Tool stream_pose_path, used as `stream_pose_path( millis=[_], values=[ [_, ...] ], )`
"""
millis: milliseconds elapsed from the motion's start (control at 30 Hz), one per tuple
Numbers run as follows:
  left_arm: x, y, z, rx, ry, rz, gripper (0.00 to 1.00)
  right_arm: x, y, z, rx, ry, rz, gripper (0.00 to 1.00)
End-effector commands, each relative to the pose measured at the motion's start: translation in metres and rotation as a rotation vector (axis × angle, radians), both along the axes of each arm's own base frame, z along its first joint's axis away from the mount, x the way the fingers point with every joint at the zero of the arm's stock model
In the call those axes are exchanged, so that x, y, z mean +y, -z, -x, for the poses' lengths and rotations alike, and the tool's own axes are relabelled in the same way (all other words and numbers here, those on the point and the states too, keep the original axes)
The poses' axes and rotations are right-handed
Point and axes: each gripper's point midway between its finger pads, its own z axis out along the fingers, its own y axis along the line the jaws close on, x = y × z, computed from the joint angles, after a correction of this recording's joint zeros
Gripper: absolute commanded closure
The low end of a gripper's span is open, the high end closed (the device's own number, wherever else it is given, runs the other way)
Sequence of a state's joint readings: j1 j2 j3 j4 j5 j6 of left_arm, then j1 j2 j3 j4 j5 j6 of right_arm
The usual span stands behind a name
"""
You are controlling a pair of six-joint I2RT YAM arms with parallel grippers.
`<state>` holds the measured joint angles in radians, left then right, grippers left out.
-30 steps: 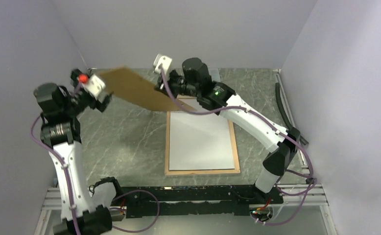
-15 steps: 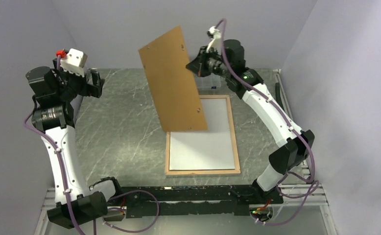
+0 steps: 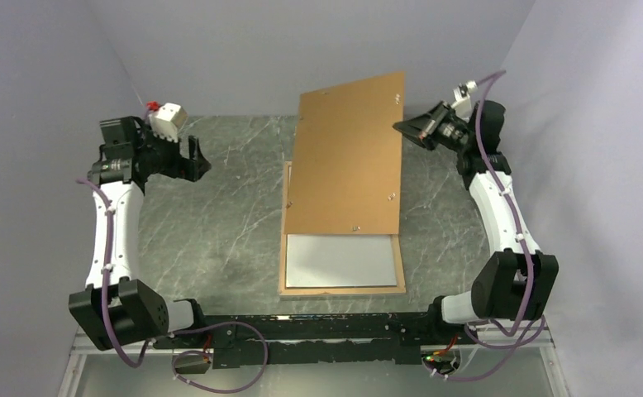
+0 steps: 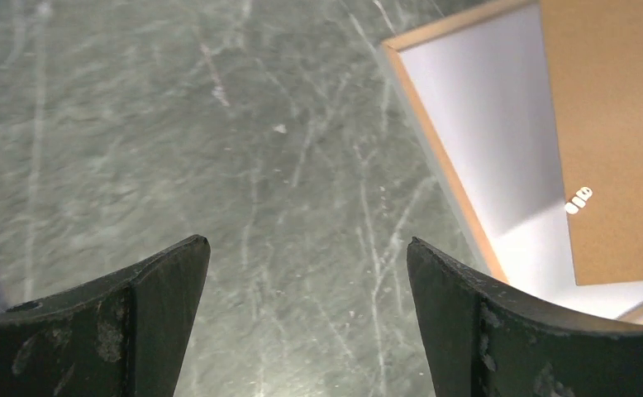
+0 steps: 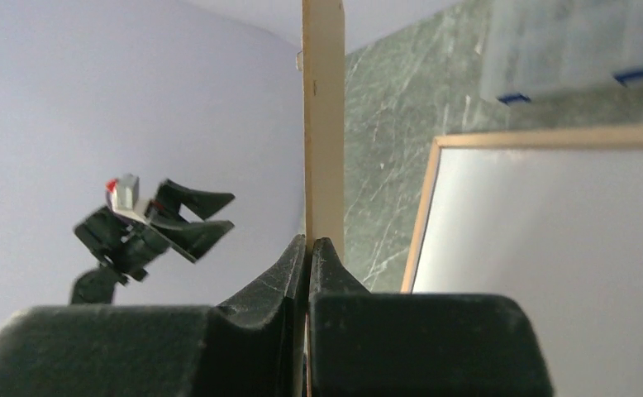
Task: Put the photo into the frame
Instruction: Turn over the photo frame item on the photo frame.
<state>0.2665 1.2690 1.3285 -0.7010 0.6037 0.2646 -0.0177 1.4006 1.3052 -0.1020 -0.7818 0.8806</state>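
Note:
The frame [image 3: 340, 290] lies flat on the table, light-wood back up. A white sheet [image 3: 339, 260] fills it, apparently the photo face down; its picture side is hidden. My right gripper [image 3: 401, 126] is shut on the right edge of a brown backing board [image 3: 347, 157], which hangs tilted in the air and covers the frame's far half. In the right wrist view the board's edge [image 5: 324, 124] stands between the closed fingers of the right gripper [image 5: 310, 241]. My left gripper [image 3: 198, 159] hovers open and empty to the left of the frame. The left wrist view shows the frame's border [image 4: 442, 153] and the board [image 4: 616, 124].
A small clear plastic box [image 5: 574, 50] sits on the table beyond the frame's far end, hidden by the board in the top view. A dark strip [image 3: 469, 153] lies along the right wall. Walls close in at the back, left and right.
The right arm has swung the backing board from the left side up and over to the right, above the frame. The left arm has pulled away from the board and lowered, still open.

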Motion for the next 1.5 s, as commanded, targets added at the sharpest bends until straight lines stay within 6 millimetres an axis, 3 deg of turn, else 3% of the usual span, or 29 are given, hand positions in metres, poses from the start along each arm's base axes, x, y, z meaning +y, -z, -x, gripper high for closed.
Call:
stream_pose_path(
  millis=[0, 300, 500, 1100, 1467],
  values=[
    [-0.031, 0.013, 0.001, 0.031, 0.082, 0.000, 0.05, -0.013, -0.018, 0.032, -0.029, -0.102, -0.144, 1.00],
    [-0.070, 0.066, 0.003, 0.140, 0.172, -0.035, 0.05, -0.024, 0.035, 0.047, 0.056, -0.125, -0.076, 1.00],
    [-0.086, 0.088, 0.009, 0.183, 0.215, -0.061, 0.08, -0.023, 0.065, 0.045, 0.114, -0.153, -0.094, 1.00],
    [-0.087, 0.100, 0.007, 0.219, 0.205, -0.086, 0.06, -0.016, 0.124, 0.030, 0.250, -0.161, -0.067, 1.00],
    [-0.084, 0.106, 0.014, 0.219, 0.218, -0.114, 0.06, -0.007, 0.147, 0.017, 0.290, -0.157, -0.070, 1.00]
  ],
)
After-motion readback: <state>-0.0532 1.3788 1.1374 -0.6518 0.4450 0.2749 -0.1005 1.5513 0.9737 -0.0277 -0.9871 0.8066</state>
